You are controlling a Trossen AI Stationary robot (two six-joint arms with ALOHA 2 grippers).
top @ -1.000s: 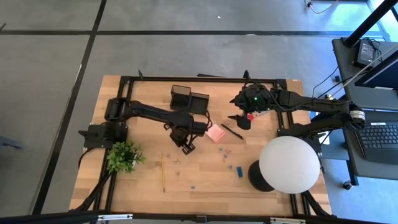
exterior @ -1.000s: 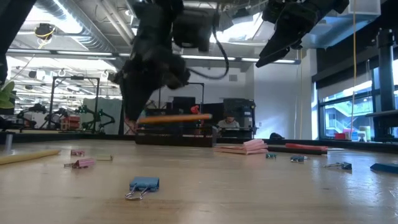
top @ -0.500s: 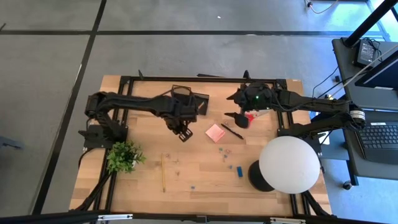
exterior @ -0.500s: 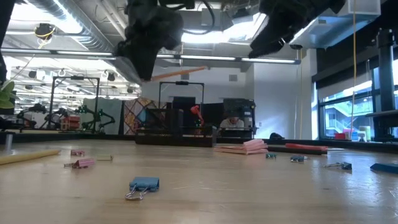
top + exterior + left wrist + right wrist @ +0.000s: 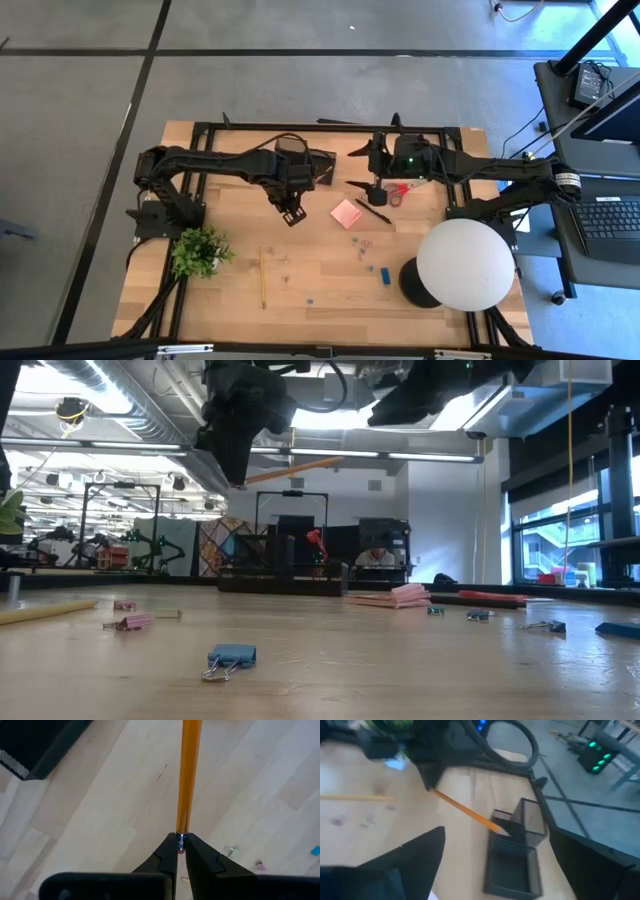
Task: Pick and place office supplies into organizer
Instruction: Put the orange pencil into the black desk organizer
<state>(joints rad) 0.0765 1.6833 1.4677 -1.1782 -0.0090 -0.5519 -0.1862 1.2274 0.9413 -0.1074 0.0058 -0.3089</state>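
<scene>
The left gripper is clamped tight on the eraser end of a long orange-brown wooden pencil, which sticks out well beyond the fingertips and hangs in the air above the wooden table, its free tip near the taller cup of the small black mesh organizer. Held only at its very end, the pencil could pivot or slip in that narrow pinch, and a small tilt at the grip would swing the far tip a long way; it might then strike the cup's rim or drop outside onto the table or into the lower tray. The right gripper, with its fingers spread wide and holding nothing, hangs just beside the organizer too, so the two arms could crowd each other there. A second pencil, a pink square sticky-note pad, red-handled scissors and a black pen lie loose on the table. In the high view the left arm covers much of the organizer, so whether the pencil's tip is already over the cup's mouth cannot be told, nor what the organizer already contains.
</scene>
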